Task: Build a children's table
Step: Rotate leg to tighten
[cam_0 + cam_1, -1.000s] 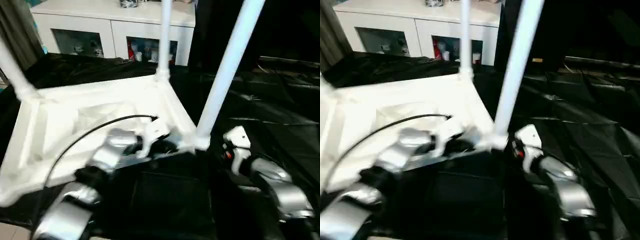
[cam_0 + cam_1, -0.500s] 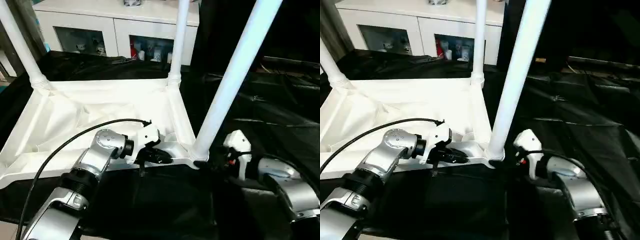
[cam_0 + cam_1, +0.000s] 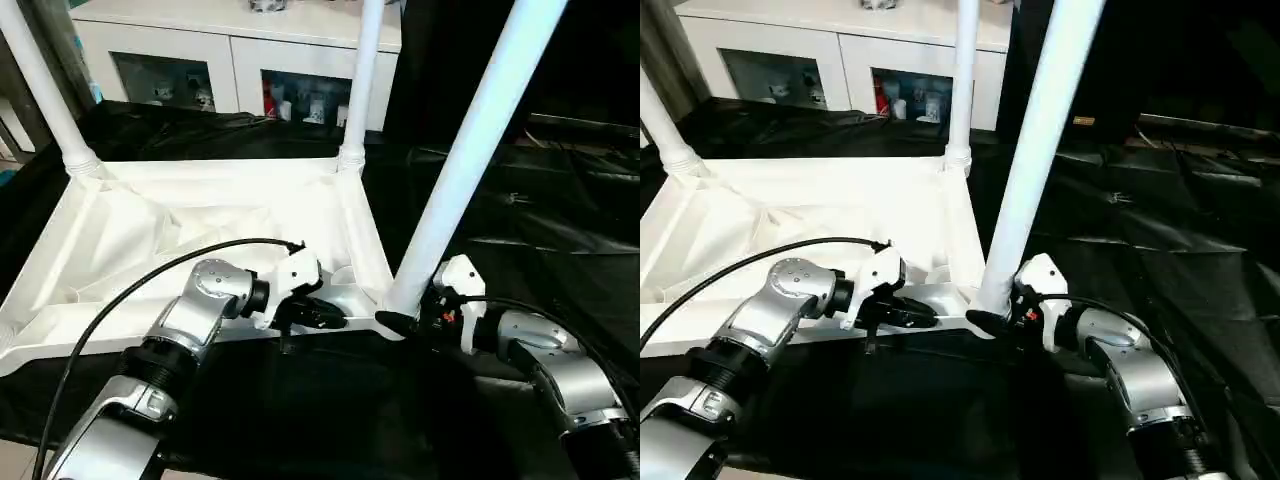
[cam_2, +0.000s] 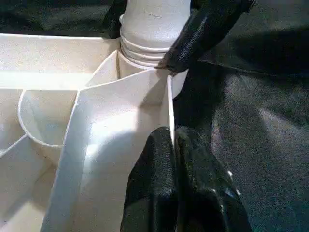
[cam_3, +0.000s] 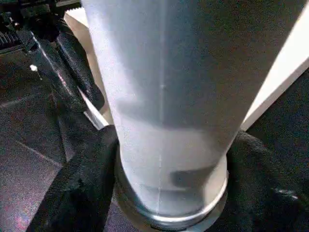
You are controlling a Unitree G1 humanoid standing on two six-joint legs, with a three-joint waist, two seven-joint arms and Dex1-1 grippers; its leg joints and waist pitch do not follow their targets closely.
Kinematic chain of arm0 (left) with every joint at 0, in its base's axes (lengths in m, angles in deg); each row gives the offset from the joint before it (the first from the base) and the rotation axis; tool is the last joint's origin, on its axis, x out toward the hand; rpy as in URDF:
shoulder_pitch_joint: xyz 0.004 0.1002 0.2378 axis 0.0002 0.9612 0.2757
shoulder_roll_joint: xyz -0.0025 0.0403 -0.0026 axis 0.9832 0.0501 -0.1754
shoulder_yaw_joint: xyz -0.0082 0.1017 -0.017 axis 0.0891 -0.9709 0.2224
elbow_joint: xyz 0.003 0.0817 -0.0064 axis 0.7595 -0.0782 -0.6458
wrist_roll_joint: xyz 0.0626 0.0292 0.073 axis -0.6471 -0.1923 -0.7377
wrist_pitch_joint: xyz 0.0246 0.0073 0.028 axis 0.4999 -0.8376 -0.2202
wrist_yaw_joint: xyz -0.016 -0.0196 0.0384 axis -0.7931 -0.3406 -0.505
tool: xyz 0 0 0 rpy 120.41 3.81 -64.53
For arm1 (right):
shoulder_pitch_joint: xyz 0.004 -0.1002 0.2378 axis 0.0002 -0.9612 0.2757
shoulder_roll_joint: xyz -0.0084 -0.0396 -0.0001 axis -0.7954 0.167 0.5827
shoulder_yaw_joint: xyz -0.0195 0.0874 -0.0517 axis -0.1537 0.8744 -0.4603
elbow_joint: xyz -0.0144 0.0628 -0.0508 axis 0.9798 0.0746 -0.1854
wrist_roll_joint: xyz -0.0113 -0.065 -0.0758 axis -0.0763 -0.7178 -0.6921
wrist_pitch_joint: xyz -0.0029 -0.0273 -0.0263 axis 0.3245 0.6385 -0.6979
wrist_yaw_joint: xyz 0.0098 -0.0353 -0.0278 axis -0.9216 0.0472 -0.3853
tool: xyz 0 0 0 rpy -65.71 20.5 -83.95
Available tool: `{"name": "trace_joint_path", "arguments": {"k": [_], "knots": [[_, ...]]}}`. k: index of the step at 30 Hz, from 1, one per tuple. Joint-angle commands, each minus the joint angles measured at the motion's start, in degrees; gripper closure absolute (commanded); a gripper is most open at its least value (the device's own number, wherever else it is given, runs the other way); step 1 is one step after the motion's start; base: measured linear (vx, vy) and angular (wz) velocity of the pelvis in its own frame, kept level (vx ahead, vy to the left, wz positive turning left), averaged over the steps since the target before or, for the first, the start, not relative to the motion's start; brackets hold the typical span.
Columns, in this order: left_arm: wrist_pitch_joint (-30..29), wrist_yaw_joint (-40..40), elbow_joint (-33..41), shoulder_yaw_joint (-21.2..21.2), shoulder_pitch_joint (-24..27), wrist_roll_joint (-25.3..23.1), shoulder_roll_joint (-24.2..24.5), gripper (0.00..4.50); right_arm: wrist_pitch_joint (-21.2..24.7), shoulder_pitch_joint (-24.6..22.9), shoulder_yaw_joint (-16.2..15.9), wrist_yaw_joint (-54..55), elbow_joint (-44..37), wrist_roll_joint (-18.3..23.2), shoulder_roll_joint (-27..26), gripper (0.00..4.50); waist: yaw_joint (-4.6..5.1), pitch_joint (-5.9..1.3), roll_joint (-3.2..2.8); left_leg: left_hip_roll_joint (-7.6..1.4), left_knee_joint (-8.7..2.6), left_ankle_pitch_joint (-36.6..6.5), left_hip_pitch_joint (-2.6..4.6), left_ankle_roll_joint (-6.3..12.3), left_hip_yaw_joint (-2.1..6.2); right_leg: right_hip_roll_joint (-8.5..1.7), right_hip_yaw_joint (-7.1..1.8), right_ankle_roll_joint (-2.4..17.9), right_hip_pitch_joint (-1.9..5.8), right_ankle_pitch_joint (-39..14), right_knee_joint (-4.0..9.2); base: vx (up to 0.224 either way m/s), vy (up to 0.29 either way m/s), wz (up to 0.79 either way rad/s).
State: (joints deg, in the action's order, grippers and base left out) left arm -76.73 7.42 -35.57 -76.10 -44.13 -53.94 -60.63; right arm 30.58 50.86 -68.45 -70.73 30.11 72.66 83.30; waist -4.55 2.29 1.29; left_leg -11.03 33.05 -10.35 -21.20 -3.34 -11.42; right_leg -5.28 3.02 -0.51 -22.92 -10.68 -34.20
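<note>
Black-draped table (image 3: pixel 560 200) w/ white cabinet (image 3: pixel 230 60) behind. Children's table (image 3: pixel 200 230) is laid upside down on the drape, legs up; near edge rail sits close to the drape's front, open drape to the right. Left gripper (image 4: pixel 175 145) is pinched shut on the thin near rim by the corner socket. Right gripper (image 5: pixel 164 193) is wrapped around the near-right leg (image 3: pixel 470 150) at its base, fingers (image 5: pixel 77 188) spread either side, touching.

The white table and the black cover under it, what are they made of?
The upside-down white table looks like smooth moulded plastic: thin ribs, a slight sheen, and ringed collars where the legs plug in. The black cover looks like thin plastic sheet or shiny fabric; it crinkles and catches light, but I can't tell which. The left claw pinches the table's thin rim.
</note>
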Motion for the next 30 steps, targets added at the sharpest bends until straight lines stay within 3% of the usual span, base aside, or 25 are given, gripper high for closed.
{"name": "trace_joint_path", "arguments": {"k": [1,3,4,10,13,17,19,20,21,22,23,24,25,27,30], "knots": [[0.3,-0.4,0.8,-0.4,0.5,1.5,-1.2,4.50,-0.4,0.6,-0.7,-0.2,0.8,-0.6,-0.3,1.71,-0.11,-3.25,0.97,-2.29,-3.26,-8.4,0.71,4.68,0.79,-3.07,-2.14,13.6,2.68,-7.8,3.28,0.000,0.000,0.00],[0.4,-0.4,0.7,-0.4,0.5,1.4,-1.2,4.50,-0.4,0.6,-0.6,-0.2,0.8,-0.5,-0.3,1.75,-0.09,-3.25,0.96,-2.29,-3.26,-8.6,0.75,4.62,0.78,-3.04,-2.15,13.6,2.64,-7.8,3.32,0.000,0.000,0.00],[0.4,-0.4,0.6,-0.4,0.4,1.4,-1.3,4.50,-0.5,0.6,-0.6,-0.3,0.9,-0.5,-0.2,1.77,-0.03,-3.29,1.23,-2.28,-3.23,-8.5,0.71,4.65,0.76,-3.00,-2.15,13.6,2.70,-7.7,3.26,0.000,0.000,0.00],[0.3,0.5,0.7,-0.2,0.8,1.5,-1.6,4.50,-0.9,-0.3,0.0,2.6,1.0,-1.3,-1.2,1.78,0.03,-3.26,0.72,-2.23,-3.19,-8.3,0.69,4.63,0.78,-2.97,-2.17,13.7,2.67,-7.3,3.25,0.000,0.000,0.00],[0.0,3.1,0.1,0.2,0.6,1.2,-2.9,4.50,-0.4,-0.1,1.5,6.6,2.0,-1.6,-2.7,1.78,0.27,-3.15,0.83,-2.21,-3.32,-9.6,0.68,3.79,0.82,-2.95,-2.17,13.2,2.57,-9.5,3.47,0.000,0.000,0.00],[-0.1,12.7,-4.0,1.2,-1.6,-1.3,-6.3,4.50,0.1,1.0,5.0,17.6,5.3,-2.7,-7.0,1.79,0.91,-2.89,0.98,-2.04,-3.53,-13.4,0.94,1.55,0.86,-2.86,-2.29,11.3,2.15,-16.2,4.36,0.000,0.000,0.00],[-1.5,24.8,-8.8,2.9,-5.0,-2.9,-11.8,4.50,2.4,3.3,10.5,33.0,9.6,-2.7,-13.0,1.80,1.23,-3.00,0.68,-1.95,-3.53,-13.6,1.09,0.56,0.89,-2.81,-2.38,10.9,1.77,-17.4,4.40,0.000,0.000,0.00],[-2.4,27.1,-9.7,3.4,-5.8,-2.9,-12.9,4.50,2.5,3.7,11.3,35.5,10.2,-2.6,-14.1,1.80,1.18,-3.05,0.74,-1.93,-3.53,-14.4,1.32,-0.31,1.05,-2.87,-2.29,10.7,1.70,-18.6,4.52,0.000,0.000,0.00],[-2.7,29.6,-10.7,3.5,-6.6,-3.3,-14.1,4.50,2.6,4.1,11.8,38.1,10.7,-2.7,-15.4,1.80,1.19,-3.06,0.39,-1.89,-3.60,-14.5,1.21,-0.41,1.14,-2.86,-2.31,10.5,1.89,-18.6,4.50,0.000,0.000,0.00],[-2.8,30.9,-11.2,3.6,-7.0,-3.4,-14.6,4.50,2.7,4.3,12.1,39.3,10.9,-2.7,-16.1,1.80,1.12,-3.06,0.54,-1.89,-3.64,-14.3,1.07,-0.10,1.10,-2.87,-2.34,10.1,2.00,-17.7,4.68,0.000,0.000,0.00],[-3.1,32.8,-11.9,3.7,-7.6,-3.6,-15.7,4.50,2.8,4.6,12.0,40.9,11.1,-3.0,-17.5,1.80,1.11,-3.16,0.68,-1.80,-3.57,-13.7,0.85,0.59,1.06,-2.77,-2.42,9.9,2.17,-16.0,4.55,0.000,0.000,0.00],[-3.0,34.5,-12.4,3.6,-8.1,-3.9,-16.8,4.50,3.0,4.9,11.3,41.9,11.0,-3.5,-18.9,1.80,1.09,-3.20,0.28,-1.72,-3.49,-13.5,0.89,0.93,1.03,-2.73,-2.41,10.0,2.07,-14.7,4.62,0.000,0.000,0.00],[-2.8,35.0,-12.6,3.5,-8.3,-4.1,-17.2,4.50,3.1,5.0,10.6,41.9,10.8,-3.8,-19.6,1.80,1.26,-3.23,0.49,-1.63,-3.48,-13.3,0.74,1.15,0.98,-2.65,-2.44,10.0,2.14,-14.4,4.56,0.000,0.000,0.00],[-1.9,34.3,-12.8,3.0,-8.2,-4.6,-17.6,4.50,3.0,5.1,7.7,41.2,10.3,-6.0,-20.1,1.80,1.06,-3.24,0.52,-1.59,-3.44,-12.3,0.57,1.87,1.01,-2.73,-2.36,9.6,2.33,-14.0,4.52,0.000,0.000,0.00],[-0.2,32.2,-13.2,2.5,-7.9,-5.1,-17.3,4.50,1.3,5.1,6.8,40.2,10.2,-6.9,-20.1,1.80,1.12,-3.21,0.55,-1.67,-3.51,-12.2,0.53,2.12,1.05,-2.73,-2.34,9.6,2.37,-13.8,4.50,0.000,0.000,0.00]]}}
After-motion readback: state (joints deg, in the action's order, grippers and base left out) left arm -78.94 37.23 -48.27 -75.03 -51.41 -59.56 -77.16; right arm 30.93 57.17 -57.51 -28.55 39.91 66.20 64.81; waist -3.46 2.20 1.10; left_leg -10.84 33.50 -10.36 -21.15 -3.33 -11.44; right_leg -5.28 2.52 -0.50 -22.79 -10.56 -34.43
